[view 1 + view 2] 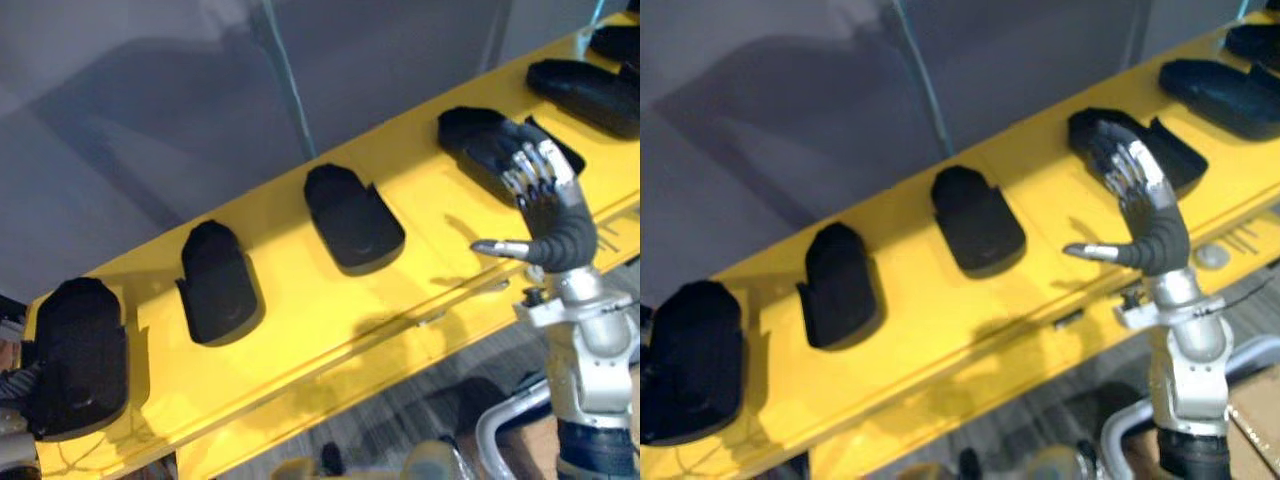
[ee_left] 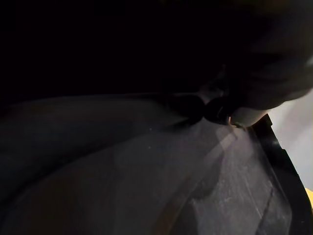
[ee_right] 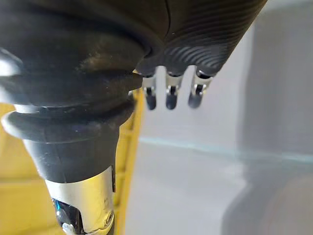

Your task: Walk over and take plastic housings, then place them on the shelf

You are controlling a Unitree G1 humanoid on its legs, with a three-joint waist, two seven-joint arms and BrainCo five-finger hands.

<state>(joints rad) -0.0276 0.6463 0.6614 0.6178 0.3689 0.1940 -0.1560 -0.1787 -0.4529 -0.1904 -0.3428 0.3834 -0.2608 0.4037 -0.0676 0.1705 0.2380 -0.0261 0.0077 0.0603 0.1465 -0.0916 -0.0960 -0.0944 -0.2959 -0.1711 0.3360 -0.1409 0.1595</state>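
at the left end of the yellow shelf (image 1: 300, 300) the end plastic housing (image 1: 80, 355) lies with its long axis across the shelf's depth. it is pressed so close to the left hand (image 2: 193, 105) that i cannot tell whether it is gripped. to its right the second housing (image 1: 218, 285) and third housing (image 1: 352, 218) lie the same way, well apart. the right hand (image 1: 540, 200) is relaxed and empty, thumb out, over the front of the fourth housing (image 1: 480, 140). nothing blocks either hand.
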